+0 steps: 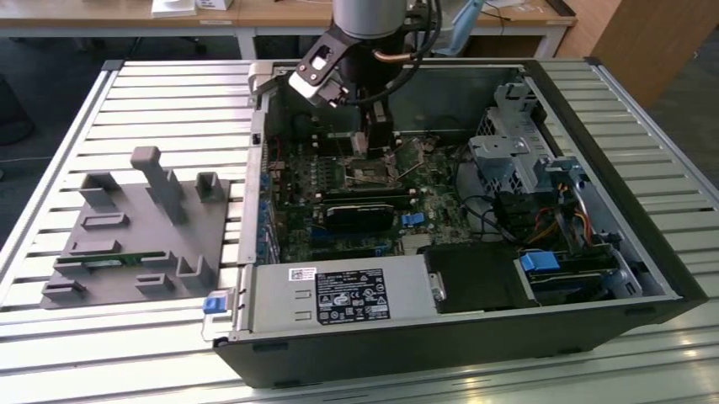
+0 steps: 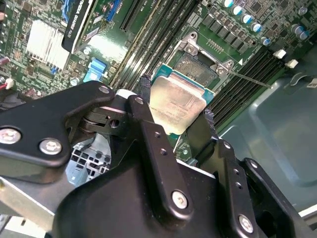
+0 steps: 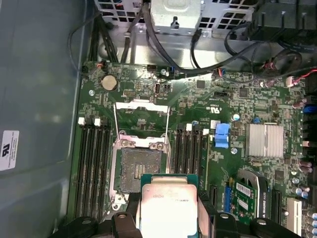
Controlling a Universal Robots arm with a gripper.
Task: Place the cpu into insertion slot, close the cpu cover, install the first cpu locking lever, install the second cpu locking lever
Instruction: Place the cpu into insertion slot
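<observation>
Currently the gripper (image 2: pixel 176 99) pinches the cpu (image 2: pixel 174 113) by two opposite edges. The insertion slot (image 3: pixel 141 168) lies uncovered just beside it, offset, with the cpu cover (image 3: pixel 141 104) swung back.

The exterior view looks steeply down from a distance at the whole open computer case (image 1: pixel 450 353) on the slatted worktop (image 1: pixel 168 93). Both wrist views sit close over the motherboard (image 3: pixel 198 99), facing down, sharing the insertion slot (image 3: pixel 141 168) and cpu (image 3: pixel 168 203).

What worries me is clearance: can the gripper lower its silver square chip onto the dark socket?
Probably yes: the gripper holds the silver cpu near the dark square insertion slot, whose silver-framed cpu cover stands open.
</observation>
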